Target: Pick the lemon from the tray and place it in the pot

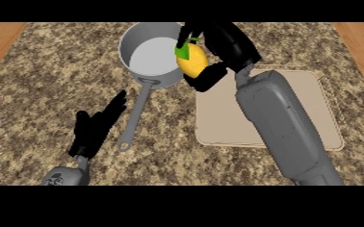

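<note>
My right hand point(220, 48), fingers curled around the yellow oval lemon point(192, 61) held long axis upright, hovers at the grey metal pot's point(142, 38) right rim, its opening just leftward; my left hand point(96, 125) rests open.

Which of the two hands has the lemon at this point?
The right hand, over the pot's right rim, is curled round the yellow lemon. The left hand rests open near the pot's handle, holding nothing.
</note>
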`<act>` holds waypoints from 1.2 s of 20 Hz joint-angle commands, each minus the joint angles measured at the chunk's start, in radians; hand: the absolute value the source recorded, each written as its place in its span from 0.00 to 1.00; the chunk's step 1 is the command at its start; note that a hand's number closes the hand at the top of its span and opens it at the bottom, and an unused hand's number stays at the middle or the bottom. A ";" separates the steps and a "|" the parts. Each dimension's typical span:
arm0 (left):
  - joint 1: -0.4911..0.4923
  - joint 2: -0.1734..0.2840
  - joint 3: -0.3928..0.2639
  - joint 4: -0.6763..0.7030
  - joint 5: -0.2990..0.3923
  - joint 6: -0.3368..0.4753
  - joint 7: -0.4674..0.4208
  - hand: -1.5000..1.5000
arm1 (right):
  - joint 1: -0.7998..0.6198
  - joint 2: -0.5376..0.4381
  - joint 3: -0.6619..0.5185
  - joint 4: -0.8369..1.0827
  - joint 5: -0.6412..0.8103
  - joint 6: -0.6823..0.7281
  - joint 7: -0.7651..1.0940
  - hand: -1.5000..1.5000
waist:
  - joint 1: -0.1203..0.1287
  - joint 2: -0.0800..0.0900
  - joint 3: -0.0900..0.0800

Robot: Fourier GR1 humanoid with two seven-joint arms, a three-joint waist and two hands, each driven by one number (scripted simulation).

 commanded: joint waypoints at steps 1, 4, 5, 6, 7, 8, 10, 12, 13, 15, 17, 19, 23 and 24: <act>-0.035 -0.010 0.015 0.059 -0.002 -0.013 -0.039 0.50 | -0.128 0.074 0.064 0.096 0.094 -0.014 0.077 1.00 | 0.000 0.003 -0.001; -0.045 -0.041 -0.002 0.080 -0.037 0.023 -0.049 0.50 | -0.241 0.078 0.099 0.256 0.067 -0.065 0.086 1.00 | 0.013 0.007 -0.001; -0.011 -0.020 -0.005 0.028 -0.028 0.002 -0.011 0.50 | -0.193 0.079 0.113 0.289 0.092 -0.063 0.018 1.00 | 0.009 0.004 0.000; -0.016 0.020 0.030 0.004 0.019 -0.042 0.009 0.50 | -0.267 0.079 0.152 0.319 0.083 -0.068 0.093 1.00 | 0.027 0.006 -0.001; -0.019 -0.017 0.008 0.051 -0.027 0.002 -0.042 0.50 | -0.265 0.079 0.164 0.343 0.138 -0.058 0.072 1.00 | 0.016 0.007 -0.001; -0.064 -0.032 0.003 0.082 -0.029 0.002 -0.035 0.50 | -0.260 0.080 0.186 0.381 0.191 -0.090 0.062 1.00 | 0.011 0.009 -0.001; -0.022 -0.026 -0.016 0.045 -0.028 -0.012 -0.019 0.50 | -0.287 0.080 0.298 0.392 0.236 -0.130 0.155 1.00 | 0.030 0.006 -0.001; 0.000 0.020 0.019 -0.002 0.008 -0.048 -0.006 0.50 | -0.325 0.080 0.295 0.474 0.294 -0.083 0.142 1.00 | 0.028 0.005 -0.001; -0.022 -0.014 -0.004 -0.006 -0.018 -0.011 0.015 0.50 | -0.347 0.080 0.330 0.525 0.285 -0.115 0.165 1.00 | 0.041 0.009 -0.001; -0.030 -0.015 -0.003 0.048 -0.021 -0.028 -0.019 0.50 | -0.352 0.080 0.414 0.525 0.180 -0.065 0.256 1.00 | 0.047 0.010 -0.002; -0.051 -0.011 -0.012 0.033 -0.029 -0.031 0.003 0.50 | -0.377 0.080 0.405 0.631 0.143 -0.012 0.248 1.00 | 0.075 0.019 -0.002; -0.065 -0.029 -0.021 0.042 -0.020 -0.040 0.000 0.50 | -0.405 0.080 0.392 0.643 0.061 0.117 0.346 1.00 | 0.075 0.016 -0.003; -0.077 -0.048 -0.023 0.082 -0.033 -0.029 -0.015 0.50 | -0.360 0.080 0.481 0.669 -0.033 0.134 0.411 0.00 | 0.083 0.019 -0.002; -0.073 -0.043 -0.029 0.066 -0.043 -0.028 -0.015 0.50 | -0.387 0.080 0.496 0.659 -0.077 0.120 0.434 0.00 | 0.092 0.019 -0.002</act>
